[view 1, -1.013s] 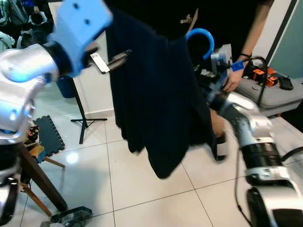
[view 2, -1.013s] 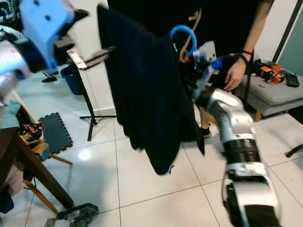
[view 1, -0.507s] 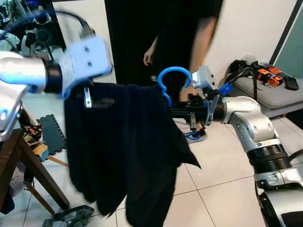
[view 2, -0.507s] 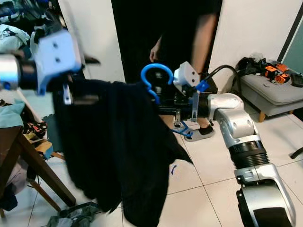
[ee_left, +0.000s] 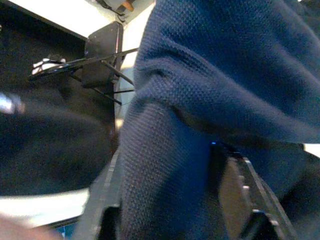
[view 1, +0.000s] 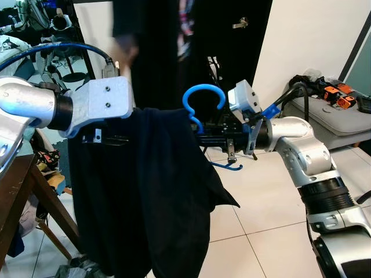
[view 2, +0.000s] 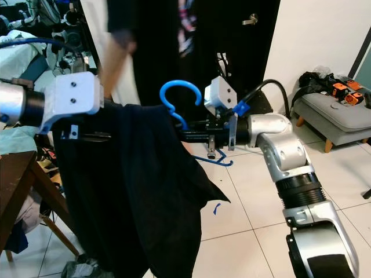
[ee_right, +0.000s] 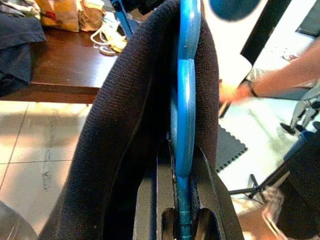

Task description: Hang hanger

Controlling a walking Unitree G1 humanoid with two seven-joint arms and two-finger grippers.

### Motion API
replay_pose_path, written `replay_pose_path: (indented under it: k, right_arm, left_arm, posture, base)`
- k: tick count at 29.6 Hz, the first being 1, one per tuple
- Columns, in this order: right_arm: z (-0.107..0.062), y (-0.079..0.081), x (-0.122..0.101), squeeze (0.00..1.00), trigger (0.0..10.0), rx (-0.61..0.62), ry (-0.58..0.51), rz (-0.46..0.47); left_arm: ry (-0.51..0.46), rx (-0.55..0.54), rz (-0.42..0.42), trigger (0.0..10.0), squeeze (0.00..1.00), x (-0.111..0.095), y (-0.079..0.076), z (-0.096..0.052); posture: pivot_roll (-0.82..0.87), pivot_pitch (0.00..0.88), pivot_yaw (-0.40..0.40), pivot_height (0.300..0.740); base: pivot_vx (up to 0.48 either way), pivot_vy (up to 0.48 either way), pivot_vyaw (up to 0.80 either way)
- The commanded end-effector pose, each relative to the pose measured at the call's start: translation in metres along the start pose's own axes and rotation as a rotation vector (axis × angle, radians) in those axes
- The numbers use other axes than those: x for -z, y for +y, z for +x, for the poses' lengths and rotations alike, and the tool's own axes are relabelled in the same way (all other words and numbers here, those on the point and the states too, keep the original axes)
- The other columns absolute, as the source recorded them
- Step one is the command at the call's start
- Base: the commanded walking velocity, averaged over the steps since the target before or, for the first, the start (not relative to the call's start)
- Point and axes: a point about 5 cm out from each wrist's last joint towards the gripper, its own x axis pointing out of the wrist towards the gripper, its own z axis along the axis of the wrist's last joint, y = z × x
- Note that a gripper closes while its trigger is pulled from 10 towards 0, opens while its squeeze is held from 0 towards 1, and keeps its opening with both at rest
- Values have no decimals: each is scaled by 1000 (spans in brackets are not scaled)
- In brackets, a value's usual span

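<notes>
A: What is held by the right gripper (view 1: 200,139)?

B: The blue hanger (view 1: 203,104) is clamped just below its hook; in the right wrist view the two black fingers (ee_right: 150,200) are pressed against either side of the blue plastic (ee_right: 184,100). The hook is raised above the fingertips, and the lower blue bar is seen hanging just beneath that wrist.

A: And the dark garment (view 1: 151,197)?

B: It is draped over the hanger and spread from the right fingertips across to the left gripper (view 1: 110,139), below which it hangs toward the tiled floor (view 1: 261,202).

A: Is anything gripped by the left one?

B: Yes, the dark garment. Knitted cloth (ee_left: 200,100) is seen pressed close before its fingers. A person (view 2: 151,40) is seen standing beyond both grippers.
</notes>
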Motion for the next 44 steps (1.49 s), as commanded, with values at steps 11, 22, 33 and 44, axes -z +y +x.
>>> replay_pose_path:
  k: [11, 22, 33, 44]
  right_arm:
    - [10, 9, -24, 0, 10000, -65, -91, -92]
    - [-8, 0, -19, 1000, 10000, 94, -70, -4]
    - [-81, -21, -12, 1000, 10000, 407, -22, 29]
    - [-75, 42, 20, 0, 10000, 107, -52, 282]
  left_arm:
    - [59, 45, -62, 0, 0, 17, -8, 2]
    - [-67, -207, -106, 0, 0, 19, 13, -7]
    - [-82, -369, -166, 0, 0, 34, 25, -34]
    - [-151, -421, -163, 0, 0, 26, 36, -44]
  posture:
    - [30, 0, 53, 740]
    - [24, 0, 53, 740]
    - [15, 0, 51, 740]
    - [10, 0, 57, 740]
  base:
    - [0, 0, 0]
    - [0, 0, 0]
    - [0, 0, 0]
    - [0, 0, 0]
